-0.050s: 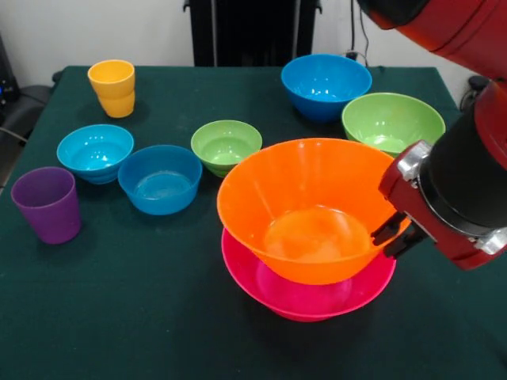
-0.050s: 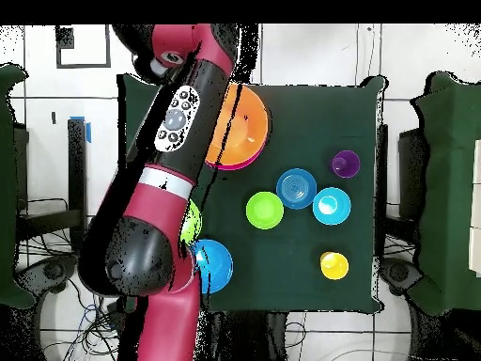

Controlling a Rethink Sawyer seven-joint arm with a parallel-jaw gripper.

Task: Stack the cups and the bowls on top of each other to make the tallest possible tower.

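Front view: the end effector (image 1: 390, 236) grips the large orange bowl's (image 1: 305, 207) rim, held above the pink bowl (image 1: 309, 297); the two bowls not yet stacked. Beside the pair, five bowls and the cups remain loose on the desk (image 1: 142, 317). Overhead view: the arm (image 2: 178, 132) covers most of the pair.

bare cloth (image 1: 119, 317) lies open at the pink bowl's 8 o'clock; bowls (image 1: 226, 146) crowd its 10 to 1 o'clock side

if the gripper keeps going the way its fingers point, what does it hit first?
The gripper already sits at the large orange bowl's rim, so pushing on meets that bowl's wall first.
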